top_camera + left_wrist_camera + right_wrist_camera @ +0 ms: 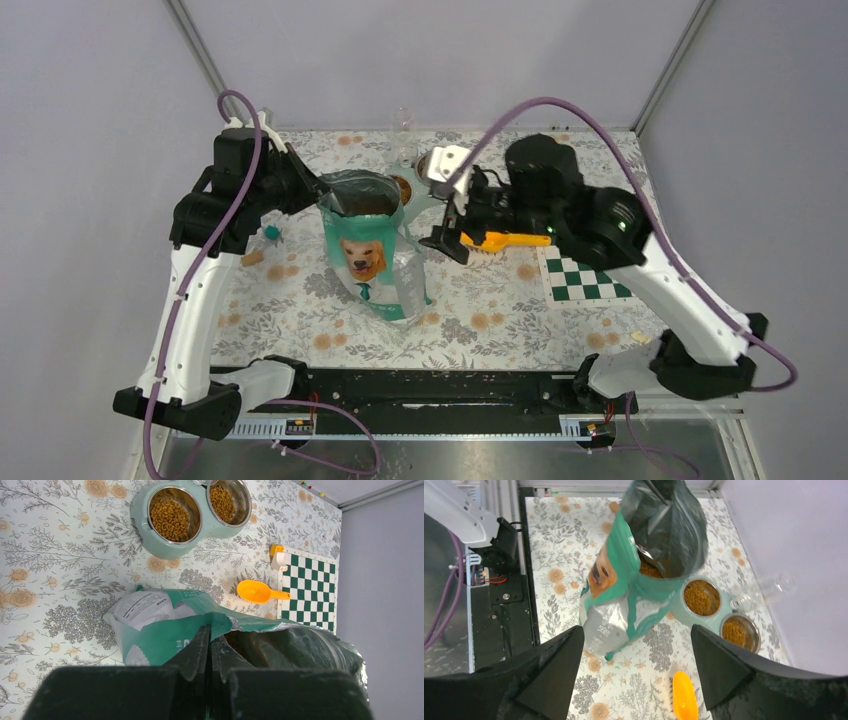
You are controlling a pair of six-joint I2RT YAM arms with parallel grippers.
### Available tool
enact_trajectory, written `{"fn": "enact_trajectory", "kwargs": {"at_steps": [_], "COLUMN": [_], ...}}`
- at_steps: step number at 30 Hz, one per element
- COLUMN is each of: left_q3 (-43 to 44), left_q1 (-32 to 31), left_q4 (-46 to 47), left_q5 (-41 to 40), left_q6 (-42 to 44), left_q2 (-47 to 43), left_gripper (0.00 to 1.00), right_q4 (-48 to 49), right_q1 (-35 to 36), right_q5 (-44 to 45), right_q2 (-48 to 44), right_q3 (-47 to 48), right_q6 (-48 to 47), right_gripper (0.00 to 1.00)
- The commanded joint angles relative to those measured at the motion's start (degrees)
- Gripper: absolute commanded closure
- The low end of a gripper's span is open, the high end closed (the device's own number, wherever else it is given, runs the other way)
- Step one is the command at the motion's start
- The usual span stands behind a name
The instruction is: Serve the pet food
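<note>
Between the fingers of my left hand point(209, 630) the rim of the bag point(165, 635) is clenched tight. Its mouth gapes just beside them, with pet food point(651, 570) showing inside. Past the bag from that hand, more of it fills both cups of the twin bowl point(137, 515), clear of the bag's edge. My right hand point(636, 635) hangs released, fingers spread wide, above the scoop point(684, 697). It lies on open desk point(60, 555), handle at the edge of the checkered mat point(307, 590).
</note>
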Motion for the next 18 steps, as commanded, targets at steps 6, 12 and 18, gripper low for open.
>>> {"fn": "enact_trajectory", "kwargs": {"at_steps": [6,12,18], "left_q3": [2.9,3.3,4.0], "left_q1": [0.9,0.9,0.9], "left_q4": [11.1,11.2,11.1], "left_q5": [-7.8,-8.1,-8.4], "left_q6": [-2.8,-4.2,-4.5], "left_q2": [-2.2,-1.5,-1.0], "left_gripper": [1.0,1.0,1.0], "right_q4": [33.6,45.2,50.6], "right_q1": [-0.3,-0.1,1.5], "right_q5": [6.8,5.1,8.3], "right_q2": [-11.0,-5.3,-0.4], "right_q3": [-27.6,-30.8,-29.9], "right_q6": [23.1,29.0,28.3], "right_gripper": [0.1,0.1,0.21]}}
